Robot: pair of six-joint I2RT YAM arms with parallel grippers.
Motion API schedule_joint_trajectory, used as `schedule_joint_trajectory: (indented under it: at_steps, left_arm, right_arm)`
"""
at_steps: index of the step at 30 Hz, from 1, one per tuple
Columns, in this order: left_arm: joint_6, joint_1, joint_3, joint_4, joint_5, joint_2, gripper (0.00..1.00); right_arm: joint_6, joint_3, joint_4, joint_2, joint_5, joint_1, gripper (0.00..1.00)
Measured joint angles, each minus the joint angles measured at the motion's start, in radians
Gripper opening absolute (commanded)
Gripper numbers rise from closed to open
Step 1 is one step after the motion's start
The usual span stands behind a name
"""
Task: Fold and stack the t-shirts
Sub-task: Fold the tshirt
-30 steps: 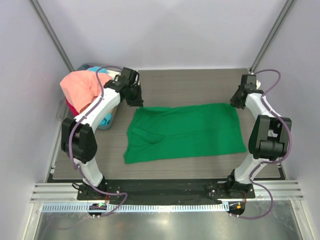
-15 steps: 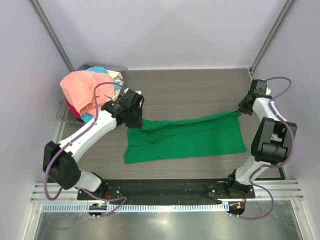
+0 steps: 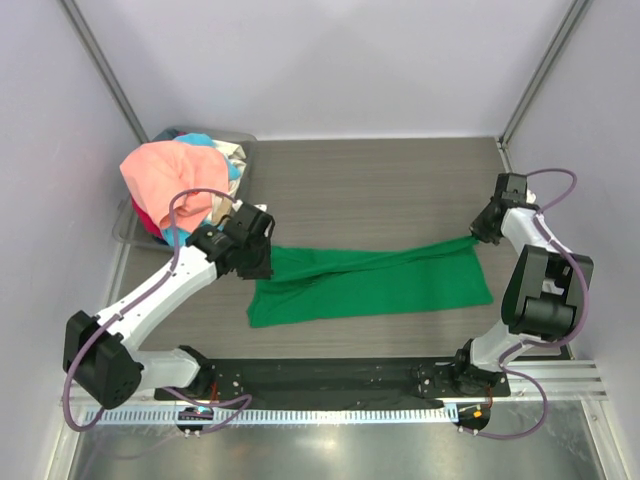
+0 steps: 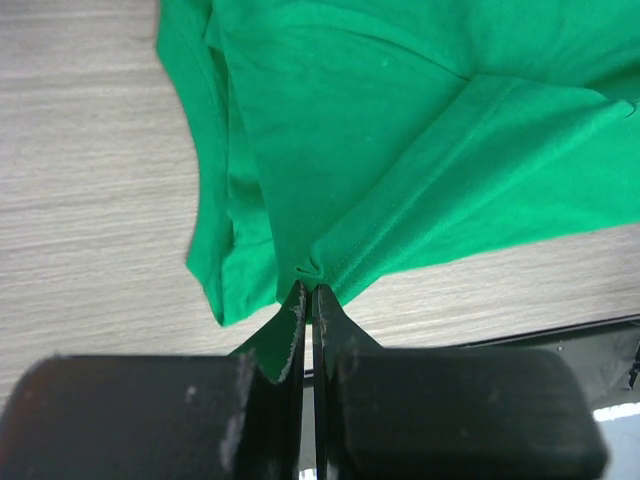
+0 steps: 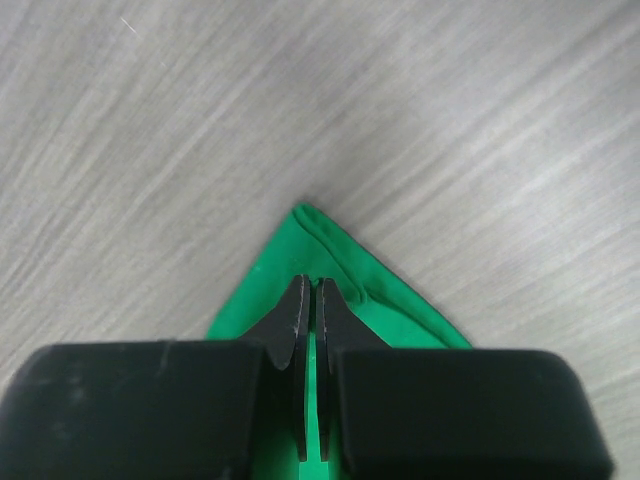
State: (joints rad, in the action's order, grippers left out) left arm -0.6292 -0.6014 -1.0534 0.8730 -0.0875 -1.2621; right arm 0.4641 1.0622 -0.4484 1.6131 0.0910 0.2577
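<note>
Two grippers were found clamped on the bright green t-shirt [image 3: 372,283], which was stretched left to right across the wooden table [image 3: 380,180]. The left gripper [image 4: 308,292] was pinched tight on a bunched fold at its left end, and the right gripper [image 5: 308,285] was closed on its far right corner. A salmon-pink t-shirt [image 3: 160,175] was heaped over the grey bin [image 3: 243,140] at far left.
</note>
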Motion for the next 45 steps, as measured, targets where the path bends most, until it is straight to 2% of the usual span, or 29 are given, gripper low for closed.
schedule_joint_trajectory:
  at_steps: [3, 4, 5, 6, 7, 8, 10, 13, 18, 22, 26, 30, 36, 41, 45]
  left_arm:
    - [-0.016, -0.012, 0.025, 0.000, 0.006, 0.027, 0.00]
    - [-0.024, -0.021, 0.037, -0.001, 0.009, 0.039, 0.04]
    - [-0.032, -0.031, 0.053, -0.005, 0.011, 0.052, 0.07]
    - [-0.044, -0.043, 0.073, -0.008, 0.018, 0.068, 0.10]
    - [-0.053, -0.057, 0.096, -0.014, 0.025, 0.084, 0.22]
    - [-0.066, -0.073, 0.121, -0.015, 0.032, 0.100, 0.27]
    - [-0.097, -0.117, 0.175, -0.014, 0.048, 0.130, 0.38]
    - [-0.135, -0.161, 0.207, -0.002, 0.058, 0.158, 0.47]
    - [-0.175, -0.181, 0.208, -0.008, 0.023, 0.188, 0.49]
    - [-0.180, -0.180, 0.182, -0.039, -0.034, 0.129, 0.49]
    - [-0.178, -0.151, 0.145, -0.132, -0.054, -0.024, 0.45]
    - [-0.167, -0.088, 0.119, -0.229, -0.058, -0.210, 0.40]
    - [-0.127, -0.062, -0.024, -0.282, -0.079, -0.475, 0.36]
    - [-0.101, -0.026, -0.176, -0.249, -0.072, -0.605, 0.35]
    - [-0.070, 0.024, -0.393, -0.220, -0.070, -0.753, 0.36]
  right_arm:
    - [0.010, -0.034, -0.002, -0.032, 0.007, 0.005, 0.01]
    - [0.014, -0.043, -0.001, -0.045, 0.010, 0.011, 0.02]
    - [0.018, -0.051, 0.000, -0.053, 0.011, 0.017, 0.10]
    - [0.022, -0.058, 0.000, -0.060, 0.011, 0.023, 0.28]
    - [0.031, -0.066, 0.001, -0.068, 0.010, 0.032, 0.62]
    - [0.035, -0.074, 0.001, -0.074, 0.010, 0.040, 0.71]
    - [0.041, -0.082, -0.001, -0.083, 0.012, 0.048, 0.79]
    - [0.044, -0.085, -0.003, -0.114, 0.025, 0.039, 0.80]
    - [0.043, -0.066, -0.006, -0.196, 0.060, -0.084, 0.79]
    - [0.044, -0.047, 0.010, -0.195, 0.040, -0.200, 0.77]
    - [0.050, -0.104, 0.041, -0.163, 0.003, -0.272, 0.75]
    - [0.058, -0.212, 0.056, -0.124, -0.020, -0.289, 0.75]
    - [0.094, -0.325, 0.107, -0.164, -0.065, -0.306, 0.76]
    - [0.187, -0.469, 0.168, -0.319, -0.121, -0.354, 0.76]
    - [0.348, -0.618, 0.164, -0.531, -0.150, -0.492, 0.76]
